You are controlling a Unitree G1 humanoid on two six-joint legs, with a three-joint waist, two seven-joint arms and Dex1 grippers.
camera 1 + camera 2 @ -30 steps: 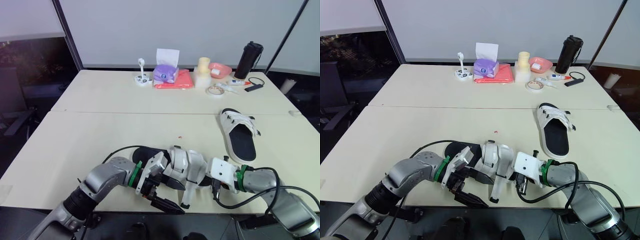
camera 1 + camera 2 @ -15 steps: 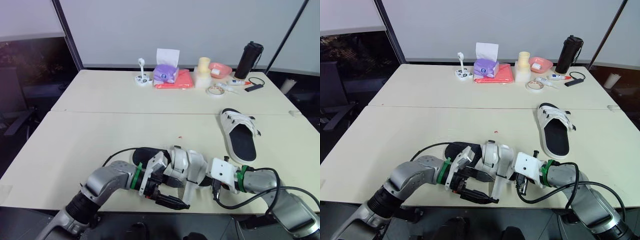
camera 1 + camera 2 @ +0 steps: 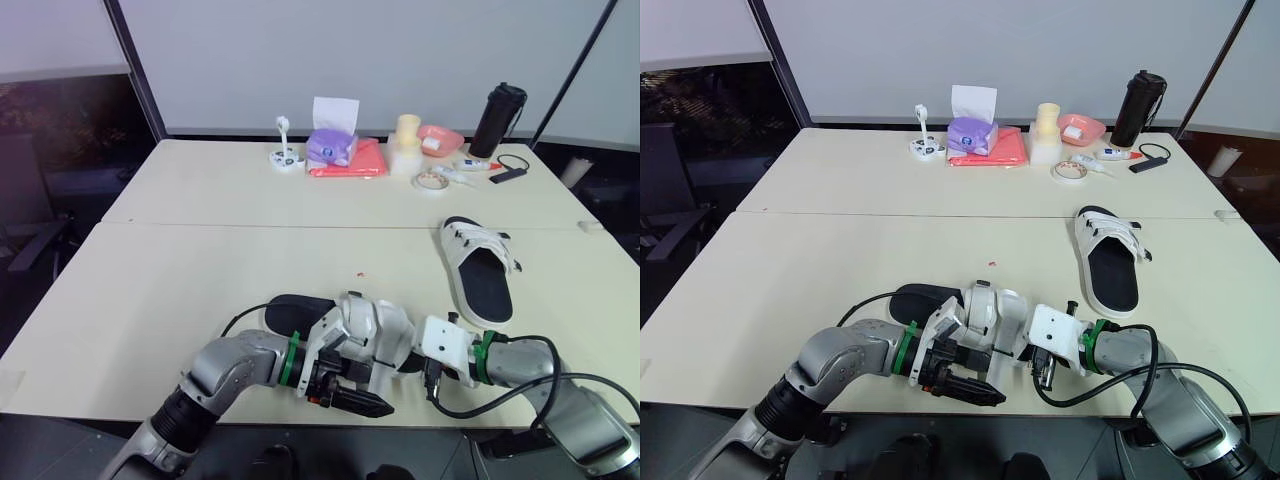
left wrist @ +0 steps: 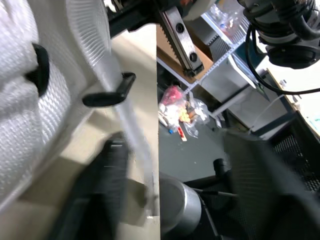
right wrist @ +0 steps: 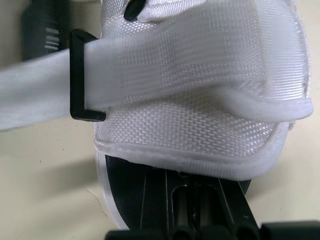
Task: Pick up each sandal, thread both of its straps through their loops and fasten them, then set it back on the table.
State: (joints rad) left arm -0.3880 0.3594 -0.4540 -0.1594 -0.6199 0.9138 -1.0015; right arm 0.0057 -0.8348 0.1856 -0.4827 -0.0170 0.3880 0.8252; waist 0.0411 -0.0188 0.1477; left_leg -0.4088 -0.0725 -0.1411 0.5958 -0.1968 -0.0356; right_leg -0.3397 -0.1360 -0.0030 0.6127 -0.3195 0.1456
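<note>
Threading near sandal [image 3: 375, 325] | strap [image 5: 35, 87] through loop [image 5: 76, 75], unfastened | left end effector [image 3: 370, 405] spread, empty | right end effector [image 5: 192, 210]: can't tell grip | far sandal [image 3: 478, 270]: unclear

Silver arms [image 3: 228, 365], green wrist rings [image 3: 487, 348], apparently black cables [image 3: 240, 312]

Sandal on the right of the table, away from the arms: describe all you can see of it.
This sandal has a black footbed, a white sole edge and white straps across its far half, strap ends sticking out rightward. It lies flat, sole down, on the cream table, with nothing else touching it.
</note>
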